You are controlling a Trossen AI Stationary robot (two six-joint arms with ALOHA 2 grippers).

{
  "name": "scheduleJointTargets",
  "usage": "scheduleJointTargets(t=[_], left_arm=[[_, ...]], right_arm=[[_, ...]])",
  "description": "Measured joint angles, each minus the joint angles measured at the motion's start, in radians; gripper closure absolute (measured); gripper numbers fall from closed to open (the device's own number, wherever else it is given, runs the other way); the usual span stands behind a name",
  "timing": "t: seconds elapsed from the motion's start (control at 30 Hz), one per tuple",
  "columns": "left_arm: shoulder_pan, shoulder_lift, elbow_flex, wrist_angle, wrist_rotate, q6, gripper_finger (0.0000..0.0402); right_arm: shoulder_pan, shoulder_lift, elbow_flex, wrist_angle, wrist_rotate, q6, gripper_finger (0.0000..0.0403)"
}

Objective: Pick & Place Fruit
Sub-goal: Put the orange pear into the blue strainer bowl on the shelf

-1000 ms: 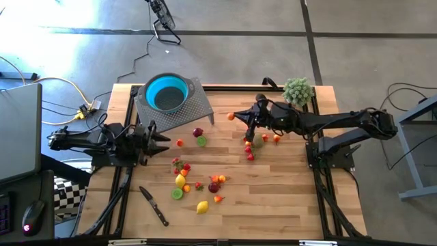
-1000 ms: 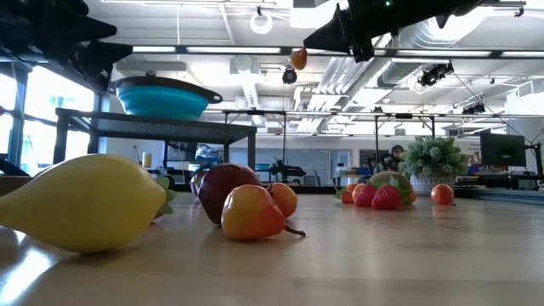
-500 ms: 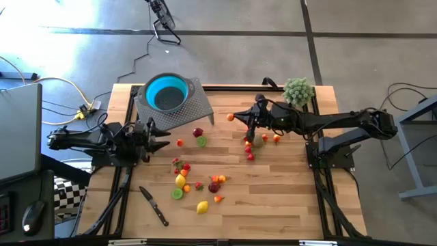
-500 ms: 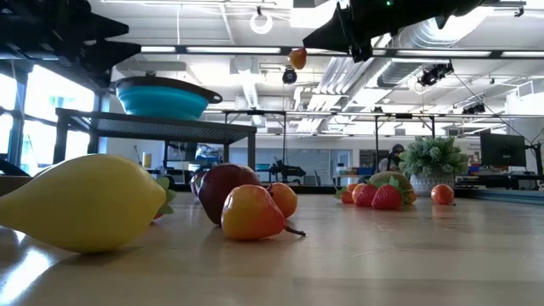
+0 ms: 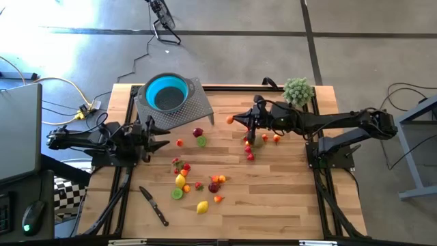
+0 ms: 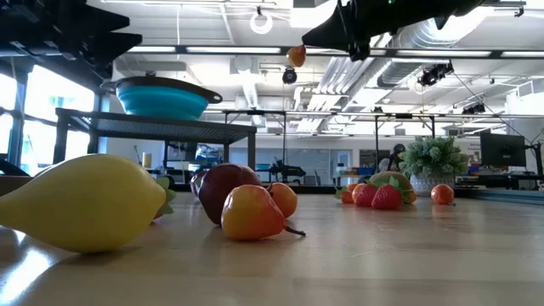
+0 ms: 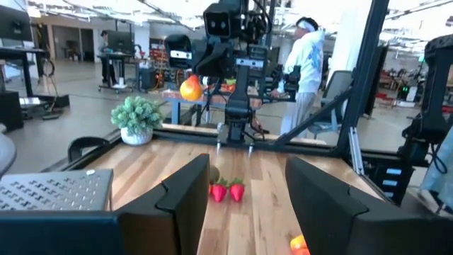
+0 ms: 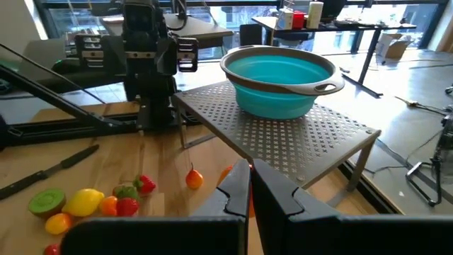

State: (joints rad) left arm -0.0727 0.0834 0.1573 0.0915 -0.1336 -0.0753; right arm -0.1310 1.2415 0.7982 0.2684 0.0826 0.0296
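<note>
Several small fruits lie on the wooden table, one group in the middle near the front and another under my right arm. The teal bowl stands on a perforated metal stand at the far left. My right gripper hangs high over the table's middle, level, shut on a small orange-red fruit that also shows in the low view. My left gripper waits at the table's left edge, open, with nothing between its fingers. My right gripper pinches the small orange-red fruit between its two fingertips, seemingly by its upper end. The fingers lie about level and reach from the table's right side toward the left. The fruit hangs just below the fingertips, lifted well clear of the table.
A black-handled knife lies near the front left. A fuzzy green plant ball sits at the far right corner. A big yellow fruit fills the low view's front. A person stands in the room beyond the table.
</note>
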Motion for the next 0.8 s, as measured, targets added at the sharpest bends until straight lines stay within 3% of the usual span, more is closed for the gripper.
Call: scheduleJointTargets(t=[0.5,0.8], left_arm=[[0.0,0.107,-0.001,0.115,-0.068,-0.008,0.0217],[0.0,0.108,-0.001,0.145,-0.09,-0.003,0.0217]], right_arm=[[0.0,0.002,0.0,0.084,-0.042,-0.008,0.04],[0.0,0.011,-0.001,0.202,-0.088,-0.008,0.04]])
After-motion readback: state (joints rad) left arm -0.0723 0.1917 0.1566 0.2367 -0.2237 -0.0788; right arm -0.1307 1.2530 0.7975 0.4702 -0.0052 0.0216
